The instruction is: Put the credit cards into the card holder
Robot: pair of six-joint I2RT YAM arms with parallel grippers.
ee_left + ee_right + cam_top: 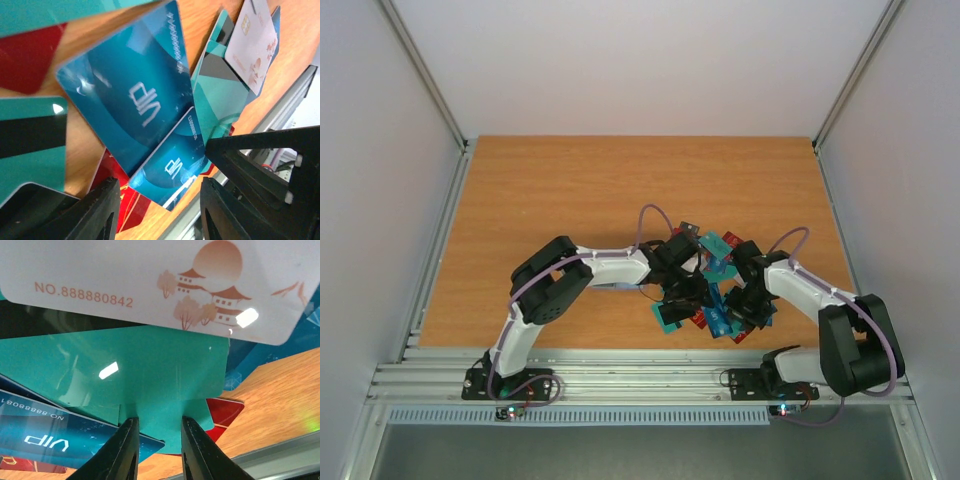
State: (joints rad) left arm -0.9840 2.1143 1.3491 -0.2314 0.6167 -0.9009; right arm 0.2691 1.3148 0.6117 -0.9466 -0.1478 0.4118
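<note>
Left tool (160,187): jaws stand apart with nothing between them, poised low over the heap. A small blue VIP card (170,170) lies just beyond the gap, riding on a larger blue card (125,100) and a red one. Judgement: the tool is set there to single out this top card, which offers a free end, whereas the cards below are pinned by their neighbours. Right tool (160,420): fingers are narrowly apart and a teal card (150,370) shows through the gap. The wrist view does not show whether they pinch it or merely hover above it, so I cannot tell. A white card (150,280) printed with a pagoda overlaps the far side of that teal card, and a red card (225,410) pokes out beneath its near right corner. Judgement: the teal card would have to slide from under the white one before it comes free. From above, both tools converge on the same loose pile of credit cards (668,318), which lies overlapped and fanned at odd angles on the tabletop (570,190), near its front edge and right of centre. The left tool comes in from the left side of the pile and the right tool from the right, close together. The card holder cannot be made out with certainty in any view. It may be hidden under the arms or the cards, so its position relative to either tool is not established.
</note>
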